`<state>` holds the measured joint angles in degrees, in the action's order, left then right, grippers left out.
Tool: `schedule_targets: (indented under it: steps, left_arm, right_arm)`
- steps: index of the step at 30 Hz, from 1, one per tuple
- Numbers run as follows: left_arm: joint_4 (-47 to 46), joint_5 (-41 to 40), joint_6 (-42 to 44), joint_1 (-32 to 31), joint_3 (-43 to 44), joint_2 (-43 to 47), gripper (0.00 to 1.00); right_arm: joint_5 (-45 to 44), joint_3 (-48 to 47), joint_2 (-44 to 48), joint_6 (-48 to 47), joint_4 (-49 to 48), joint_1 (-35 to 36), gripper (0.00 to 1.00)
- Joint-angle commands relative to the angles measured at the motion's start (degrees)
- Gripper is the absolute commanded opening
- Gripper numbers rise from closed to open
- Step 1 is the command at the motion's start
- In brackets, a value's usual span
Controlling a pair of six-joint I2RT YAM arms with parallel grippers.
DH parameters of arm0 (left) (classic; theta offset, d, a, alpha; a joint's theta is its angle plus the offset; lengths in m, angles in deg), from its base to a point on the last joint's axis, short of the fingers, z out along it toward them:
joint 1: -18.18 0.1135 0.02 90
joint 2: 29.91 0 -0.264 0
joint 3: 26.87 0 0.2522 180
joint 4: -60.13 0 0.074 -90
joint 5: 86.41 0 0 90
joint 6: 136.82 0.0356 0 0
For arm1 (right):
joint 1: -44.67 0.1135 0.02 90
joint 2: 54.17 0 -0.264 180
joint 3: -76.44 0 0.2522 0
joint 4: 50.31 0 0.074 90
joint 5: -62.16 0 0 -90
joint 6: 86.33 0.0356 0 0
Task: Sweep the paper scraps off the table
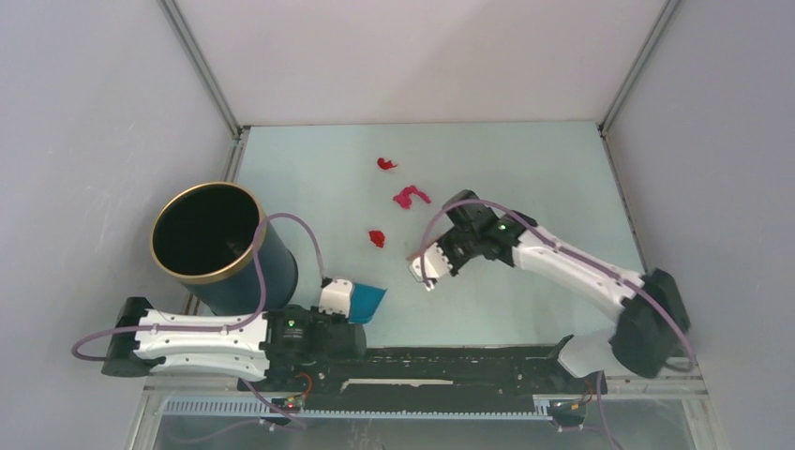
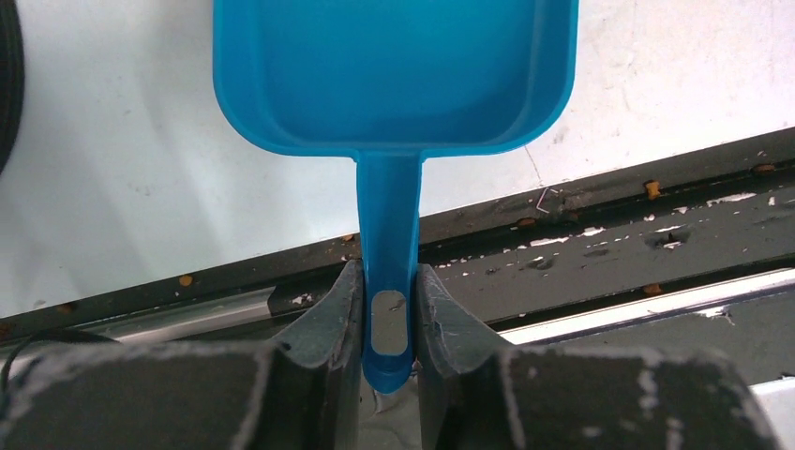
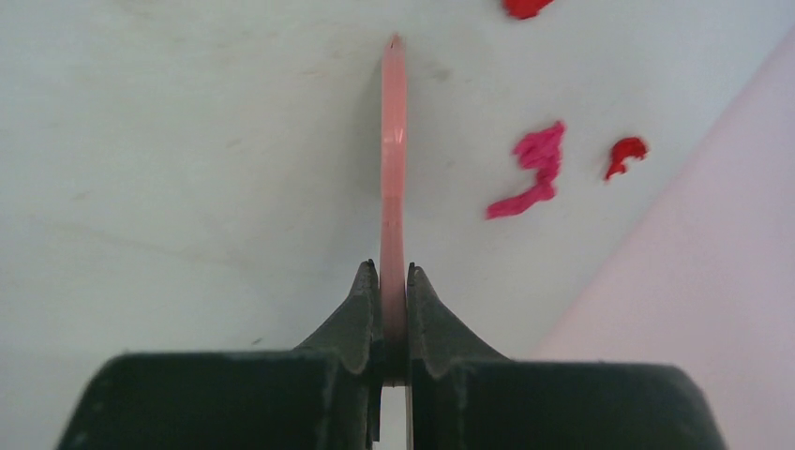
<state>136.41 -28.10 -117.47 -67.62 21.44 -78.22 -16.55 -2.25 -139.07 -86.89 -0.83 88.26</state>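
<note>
Red and magenta paper scraps (image 1: 410, 196) lie midway across the pale green table (image 1: 544, 169). Your left fingers (image 2: 323, 328) are closed on the handle of the blue dustpan (image 2: 394, 75), beside the dark bin (image 1: 211, 239). Your right fingers (image 3: 354, 323) pinch the pink brush (image 3: 393, 169) near the scraps.

Dark bin (image 1: 278, 270), blue dustpan (image 2: 394, 75), pink brush (image 3: 393, 187)

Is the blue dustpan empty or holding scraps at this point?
Empty, as far as shown: the dustpan is bare blue inside; paper scraps lie on the table.
</note>
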Motion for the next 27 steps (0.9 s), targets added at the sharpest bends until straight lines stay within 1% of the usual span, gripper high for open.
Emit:
schedule_targets:
  steps: [1, 3, 5, 7, 9, 10, 13, 15, 17, 20, 24, 27]
  left_arm:
    - [2.64, -3.10, 0.20, -0.69, 2.21, -0.62, 0.01]
    - [2.09, -3.12, 1.70, -0.69, 2.97, -2.29, 0.01]
    - [1.39, -2.97, 3.02, -0.74, 3.55, -4.34, 0.01]
    - [-0.21, -2.43, 4.43, -0.71, 3.69, -6.76, 0.01]
    - [-2.03, -1.74, 5.48, -0.70, 3.84, -9.29, 0.01]
    - [-3.03, -1.41, 5.90, -0.69, 3.98, -10.95, 0.01]
    - [-6.53, -0.49, 7.50, -0.70, 4.38, -14.42, 0.01]
    - [-9.13, -0.16, 8.35, -0.69, 4.47, -16.39, 0.00]
    - [-11.01, -0.09, 8.75, -0.70, 4.79, -18.07, 0.00]
    - [-14.36, 0.98, 9.18, -0.76, 4.92, -20.04, 0.00]
    - [-19.38, 4.09, 8.21, -0.71, 4.28, -21.28, 0.00]
    - [-21.10, 5.74, 6.58, -0.78, 3.94, -20.65, 0.00]
  right_arm:
    - [-1.30, 3.81, 11.56, 7.59, 10.31, -0.67, 0.00]
    - [0.04, 3.89, 16.67, 8.92, 9.27, -2.40, 0.00]
    - [1.29, 3.79, 20.06, 10.82, 3.66, -4.73, 0.00]
    - [0.47, 3.48, 19.47, 13.10, -4.21, -6.47, 0.00]
    - [-1.90, 1.64, 15.31, 16.32, -12.39, -7.42, 0.00]
    - [-3.48, 0.05, 10.87, 18.03, -16.46, -7.73, 0.00]
    - [-6.53, -7.96, -0.88, 21.86, -21.26, -8.36, 0.00]
    - [-8.50, -15.61, -9.79, 22.12, -20.73, -8.24, 0.00]
    - [-10.05, -25.36, -18.71, 25.11, -19.66, -8.04, 0.00]
    - [-11.24, -42.50, -30.64, 28.21, -17.55, -8.09, 0.00]
    - [-14.08, -57.46, -42.96, 27.66, -17.08, -7.26, 0.00]
    - [-15.16, -68.17, -51.74, 24.77, -12.65, -5.81, 0.00]
